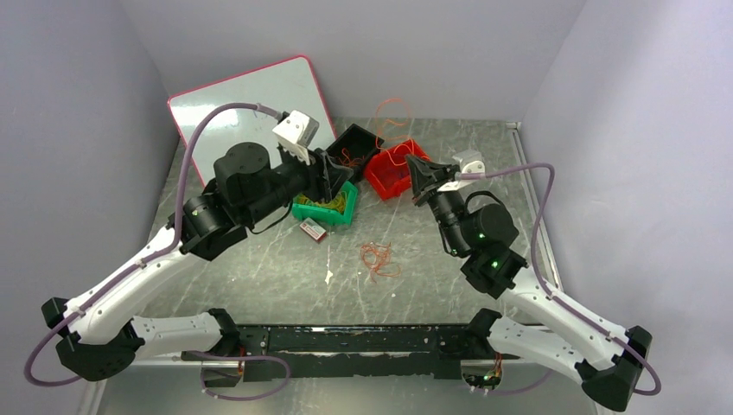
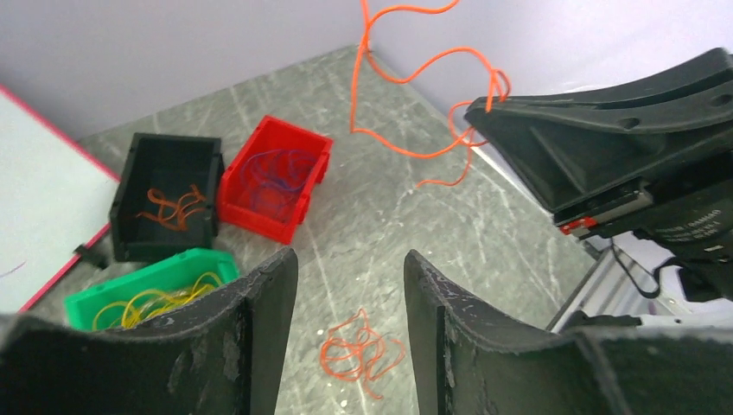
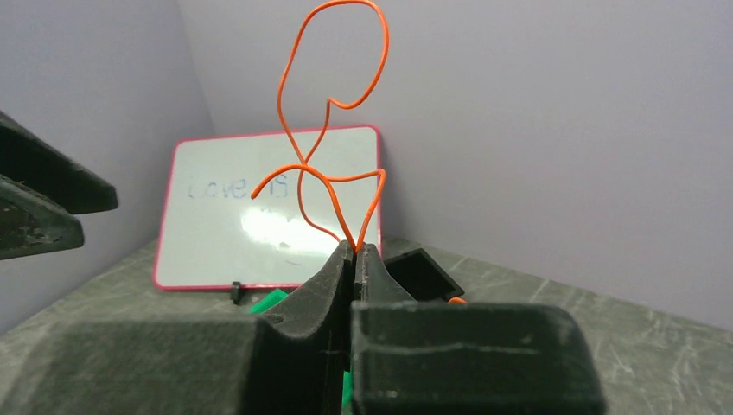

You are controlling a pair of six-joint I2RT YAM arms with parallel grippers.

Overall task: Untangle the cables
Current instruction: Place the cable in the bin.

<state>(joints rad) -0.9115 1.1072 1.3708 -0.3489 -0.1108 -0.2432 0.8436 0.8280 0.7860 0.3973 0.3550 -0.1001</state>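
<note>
Three bins [image 2: 259,220] stand together; right gripper [image 3: 355,251] pinches one orange cable [image 3: 280,95].

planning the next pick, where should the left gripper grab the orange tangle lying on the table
Probably from straight above: the orange tangle lies flat on the table, so no side offers a way under it. Close the left gripper across its dense middle, where several thin strands overlap.
</note>
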